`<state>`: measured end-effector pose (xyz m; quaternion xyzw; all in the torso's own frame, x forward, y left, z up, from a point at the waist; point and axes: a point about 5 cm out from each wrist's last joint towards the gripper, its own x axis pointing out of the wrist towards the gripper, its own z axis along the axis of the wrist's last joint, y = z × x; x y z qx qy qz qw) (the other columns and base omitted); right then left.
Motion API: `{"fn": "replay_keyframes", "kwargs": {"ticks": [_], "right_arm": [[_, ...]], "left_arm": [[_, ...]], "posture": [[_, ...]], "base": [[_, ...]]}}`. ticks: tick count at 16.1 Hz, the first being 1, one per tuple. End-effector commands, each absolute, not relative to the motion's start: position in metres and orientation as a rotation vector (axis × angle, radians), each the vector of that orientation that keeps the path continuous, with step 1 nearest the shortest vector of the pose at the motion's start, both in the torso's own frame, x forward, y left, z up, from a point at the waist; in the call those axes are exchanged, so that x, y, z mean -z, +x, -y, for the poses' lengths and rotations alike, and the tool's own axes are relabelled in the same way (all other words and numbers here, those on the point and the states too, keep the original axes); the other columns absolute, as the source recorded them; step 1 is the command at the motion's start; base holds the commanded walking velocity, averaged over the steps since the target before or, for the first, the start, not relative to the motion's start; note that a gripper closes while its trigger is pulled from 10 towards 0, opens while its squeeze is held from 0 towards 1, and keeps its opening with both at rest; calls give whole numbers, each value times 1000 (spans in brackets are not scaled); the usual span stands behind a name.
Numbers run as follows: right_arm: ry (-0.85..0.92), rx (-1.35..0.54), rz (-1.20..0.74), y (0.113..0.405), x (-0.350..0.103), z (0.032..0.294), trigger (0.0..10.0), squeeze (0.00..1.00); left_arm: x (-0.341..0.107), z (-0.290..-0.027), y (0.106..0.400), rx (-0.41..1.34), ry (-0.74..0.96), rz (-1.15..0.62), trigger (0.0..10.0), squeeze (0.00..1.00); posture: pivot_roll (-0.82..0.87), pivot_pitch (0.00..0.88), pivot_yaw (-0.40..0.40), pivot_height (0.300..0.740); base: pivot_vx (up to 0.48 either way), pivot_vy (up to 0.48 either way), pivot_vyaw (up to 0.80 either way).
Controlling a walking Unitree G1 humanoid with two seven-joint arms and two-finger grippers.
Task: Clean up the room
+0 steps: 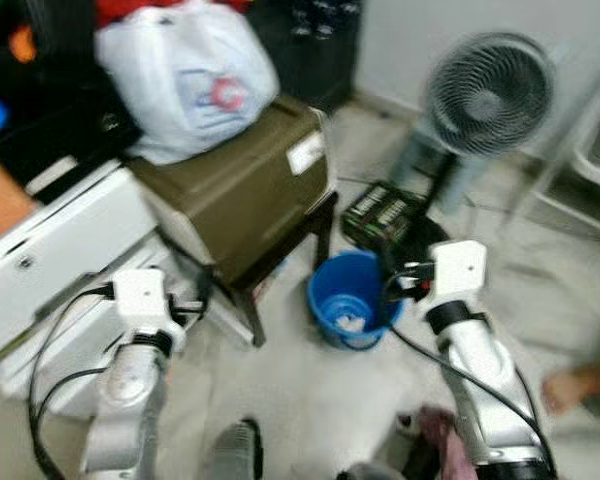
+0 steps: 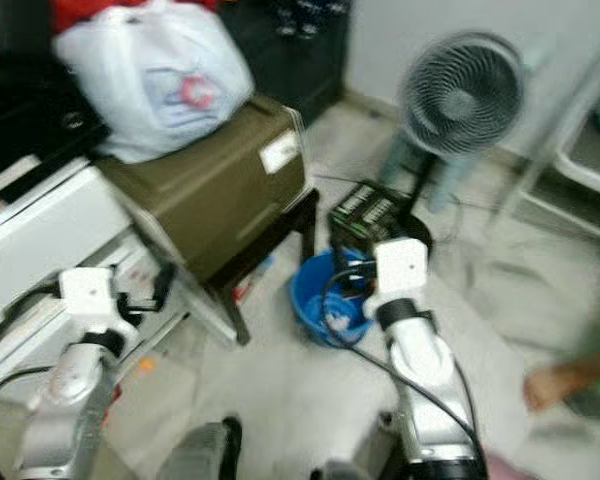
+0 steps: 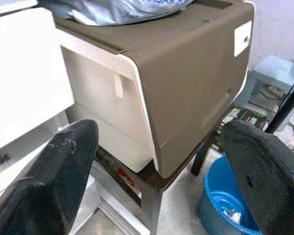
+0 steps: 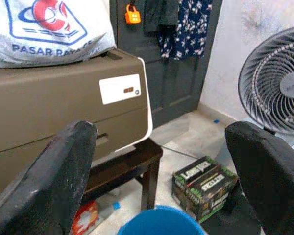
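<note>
A blue bucket (image 1: 350,298) stands on the tiled floor with some white scraps inside it. My right gripper (image 4: 161,132) hangs open over the bucket's right rim with nothing between its fingers (image 4: 63,171). My left gripper (image 3: 159,139) is open and holds nothing, level with a brown box (image 1: 245,190) that rests on a dark wooden stool (image 1: 280,265). A white plastic bag (image 1: 185,75) with a red and blue print lies on the box. A pink cloth (image 1: 442,435) lies by my right arm at the lower edge.
A white cabinet (image 1: 60,250) stands to my left. A green and black carton (image 1: 382,213) lies behind the bucket, and a grey fan (image 1: 488,95) stands at the back right. A person's foot (image 1: 578,385) is at the right edge. White frame legs (image 1: 570,160) rise far right.
</note>
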<state>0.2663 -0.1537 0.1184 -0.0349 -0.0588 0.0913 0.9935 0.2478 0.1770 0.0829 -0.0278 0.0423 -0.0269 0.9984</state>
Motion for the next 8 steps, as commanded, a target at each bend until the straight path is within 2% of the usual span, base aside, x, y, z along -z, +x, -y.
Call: {"fn": "replay_keyframes", "kwargs": {"ticks": [1, 8], "right_arm": [[-61, -204, 134, 267, -121, 148, 10000, 0], [-66, -197, 136, 266, -121, 151, 10000, 0]], "left_arm": [[-83, -184, 247, 30, -38, -93, 10000, 0], [-84, -184, 246, 28, -34, -89, 10000, 0]], "posture": [[-24, 133, -37, 740], [-30, 130, -34, 740]], "base": [[0, 0, 800], [0, 0, 800]]}}
